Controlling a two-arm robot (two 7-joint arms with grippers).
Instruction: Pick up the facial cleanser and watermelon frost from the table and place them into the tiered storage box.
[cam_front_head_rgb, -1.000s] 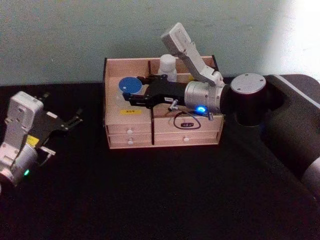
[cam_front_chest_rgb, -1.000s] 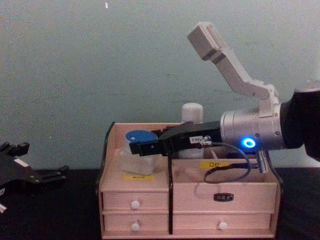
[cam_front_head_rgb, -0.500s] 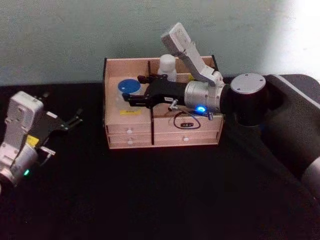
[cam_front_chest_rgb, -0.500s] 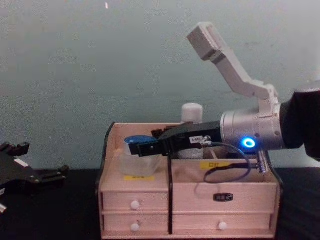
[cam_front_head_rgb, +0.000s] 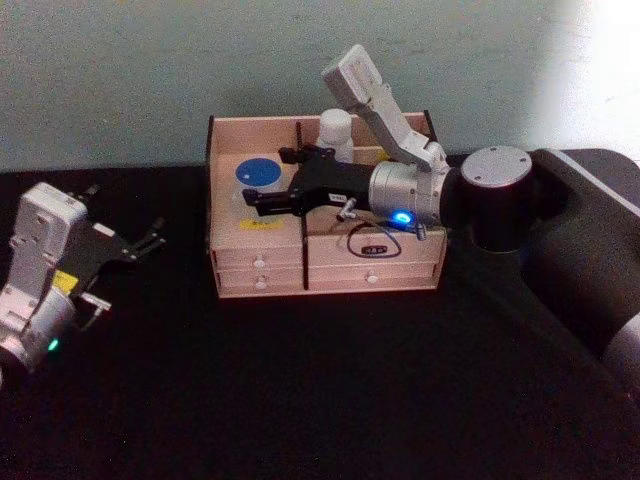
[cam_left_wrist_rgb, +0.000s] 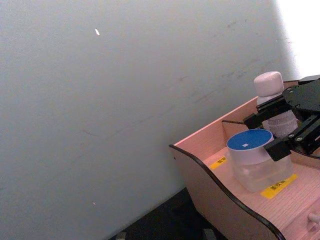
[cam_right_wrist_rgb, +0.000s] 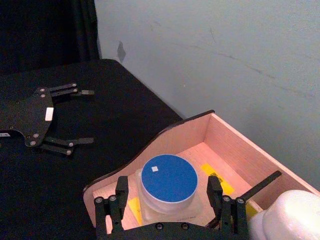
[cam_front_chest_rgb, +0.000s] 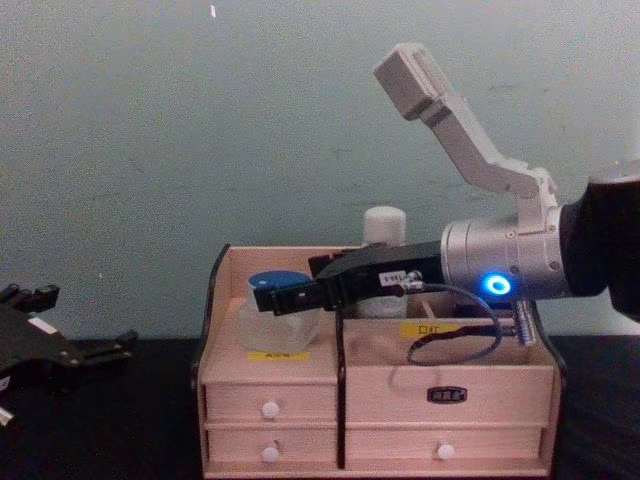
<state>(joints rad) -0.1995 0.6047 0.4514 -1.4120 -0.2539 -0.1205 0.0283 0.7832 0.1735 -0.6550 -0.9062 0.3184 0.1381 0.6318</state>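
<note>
Jar (cam_front_head_rgb: 258, 176) sits in the tiered storage box (cam_front_head_rgb: 330, 276), left compartment, my right gripper (cam_right_wrist_rgb: 168, 184) straddling it, bottle (cam_front_head_rgb: 336, 128) behind to the right.

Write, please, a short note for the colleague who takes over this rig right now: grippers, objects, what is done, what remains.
Right gripper: over the front left compartment of the tiered storage box, jaws open on either side of the blue-lidded jar, with a small gap on each side.
Left gripper: parked above the table on the left, jaws open, empty.
Things: the jar stands in that compartment; the white bottle stands in a rear compartment.
Done: both items appear to be in the box.
Left: probably only to draw the right arm back without knocking the jar.
</note>
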